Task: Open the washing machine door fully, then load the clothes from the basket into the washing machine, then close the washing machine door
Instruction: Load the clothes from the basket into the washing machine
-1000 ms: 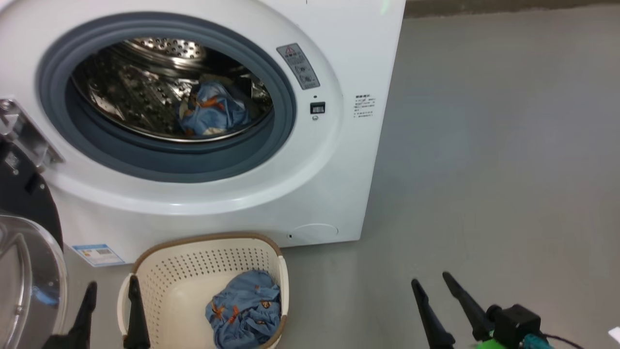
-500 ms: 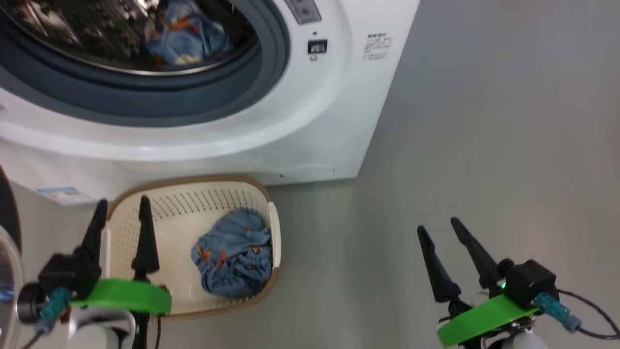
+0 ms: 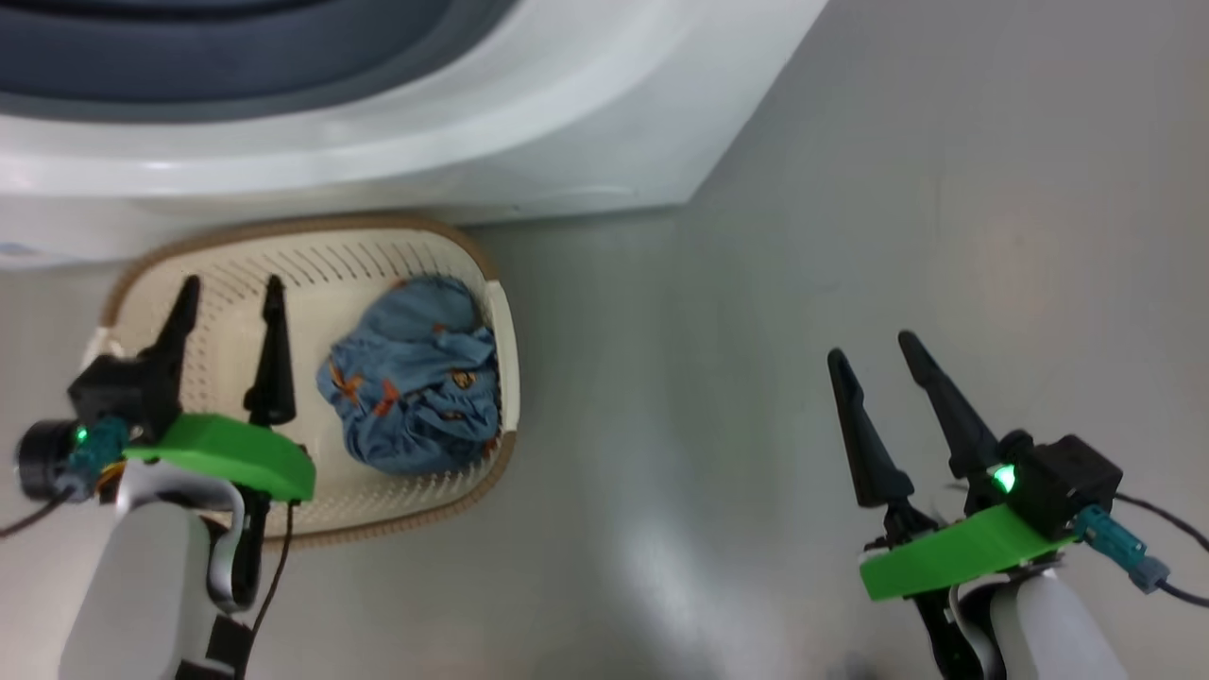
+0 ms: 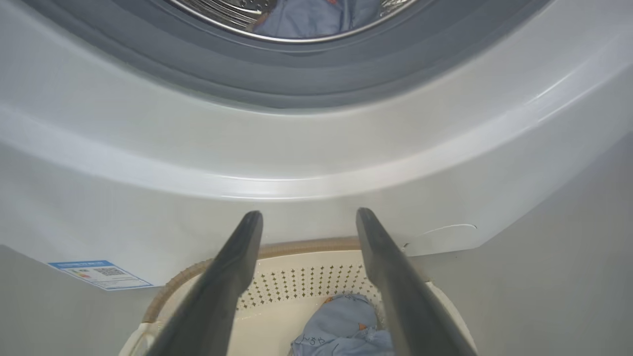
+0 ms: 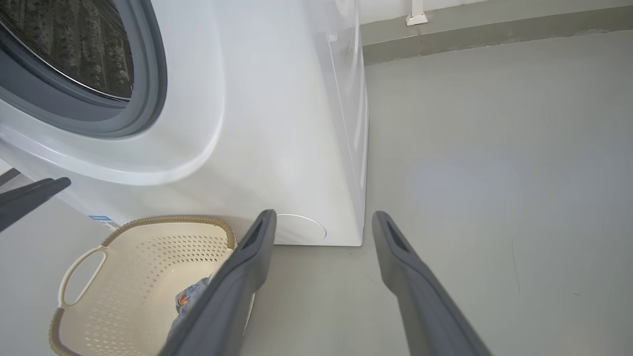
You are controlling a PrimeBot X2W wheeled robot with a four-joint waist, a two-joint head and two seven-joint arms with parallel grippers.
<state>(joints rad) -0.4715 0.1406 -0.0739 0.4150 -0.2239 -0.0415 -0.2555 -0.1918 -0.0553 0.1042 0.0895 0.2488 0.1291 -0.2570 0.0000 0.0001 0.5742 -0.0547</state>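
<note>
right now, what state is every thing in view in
washer: mouth uncovered
drum garment: lying inside the washer
basket: upright on the floor by the washer, not yet emptied
basket garment: bunched in the basket, untouched
left gripper: open, empty, above the basket
right gripper: open, empty, over the floor

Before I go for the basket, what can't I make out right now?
- Drum load: left wrist view's top edge cuts the drum, leaving a strip of blue cloth.
- Anything beneath the blue garment in the basket: head view, garment covers it.
- Print on the blue label: left wrist view, too small.
</note>
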